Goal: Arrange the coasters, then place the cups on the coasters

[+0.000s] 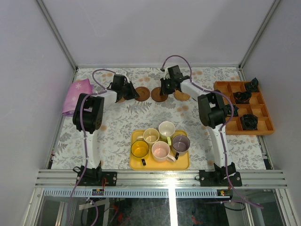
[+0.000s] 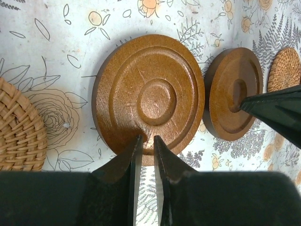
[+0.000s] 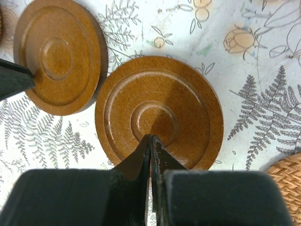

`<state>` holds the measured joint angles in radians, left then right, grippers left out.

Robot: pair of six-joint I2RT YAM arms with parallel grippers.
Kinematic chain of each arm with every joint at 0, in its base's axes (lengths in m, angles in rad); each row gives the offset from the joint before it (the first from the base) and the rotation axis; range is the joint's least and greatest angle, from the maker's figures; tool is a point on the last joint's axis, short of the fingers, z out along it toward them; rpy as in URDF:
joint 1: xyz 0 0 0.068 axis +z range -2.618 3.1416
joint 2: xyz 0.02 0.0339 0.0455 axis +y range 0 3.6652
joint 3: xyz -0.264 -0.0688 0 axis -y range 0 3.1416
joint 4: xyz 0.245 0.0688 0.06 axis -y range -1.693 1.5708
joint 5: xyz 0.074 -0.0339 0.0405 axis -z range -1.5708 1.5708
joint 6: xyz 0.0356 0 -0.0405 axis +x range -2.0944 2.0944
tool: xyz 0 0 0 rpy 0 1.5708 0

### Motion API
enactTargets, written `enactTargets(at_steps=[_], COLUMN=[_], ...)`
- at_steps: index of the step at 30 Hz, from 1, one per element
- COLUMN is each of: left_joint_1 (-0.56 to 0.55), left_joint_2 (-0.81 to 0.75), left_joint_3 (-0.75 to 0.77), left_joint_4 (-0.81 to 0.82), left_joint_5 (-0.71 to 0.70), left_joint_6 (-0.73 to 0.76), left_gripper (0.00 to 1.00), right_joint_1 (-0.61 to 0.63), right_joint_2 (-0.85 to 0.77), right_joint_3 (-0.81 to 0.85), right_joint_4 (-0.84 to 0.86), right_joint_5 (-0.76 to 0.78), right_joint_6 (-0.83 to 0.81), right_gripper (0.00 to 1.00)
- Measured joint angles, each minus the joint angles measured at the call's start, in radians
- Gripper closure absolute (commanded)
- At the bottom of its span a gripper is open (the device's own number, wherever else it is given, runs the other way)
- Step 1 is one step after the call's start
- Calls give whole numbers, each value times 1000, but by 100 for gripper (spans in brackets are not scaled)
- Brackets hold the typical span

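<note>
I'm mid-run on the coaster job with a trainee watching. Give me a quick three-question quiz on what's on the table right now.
1. True or false: all five cups stand on the yellow tray.
2. What lies under the tips of the right gripper? A) a woven coaster B) a dark brown coaster C) the pink cup
3. How many cups are set on coasters?
Key: 1 true; 2 B; 3 zero.

The floral table [image 1: 117,127] bears coasters [image 1: 142,93], yellow tray [image 1: 183,164], orange box [image 1: 221,89], pink cloth [image 1: 77,94].
</note>
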<state>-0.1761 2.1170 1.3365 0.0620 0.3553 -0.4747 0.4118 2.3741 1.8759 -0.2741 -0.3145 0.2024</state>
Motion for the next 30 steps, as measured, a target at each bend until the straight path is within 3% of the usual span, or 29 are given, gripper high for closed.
enactTargets(at_steps=[11,14,17,30], left_joint_1=[0,0,0,-8], left_joint_2=[-21,-50,-72,7], left_joint_3=[-4,-4,6,75], left_joint_4=[-3,6,18,19], left_joint_5=[34,50,58,56], left_joint_6=[-4,-14,-21,-14], left_gripper=[88,92,100,100], right_joint_1=[0,0,0,0], right_joint_2=[-5,-21,-63,-180], right_joint_3=[85,81,45,-143], right_joint_4=[-33,-42,-40,18], right_joint_5=[13,39,89,290], right_joint_6=[-30,-42,-46,-34], right_gripper=[100,100,100,100])
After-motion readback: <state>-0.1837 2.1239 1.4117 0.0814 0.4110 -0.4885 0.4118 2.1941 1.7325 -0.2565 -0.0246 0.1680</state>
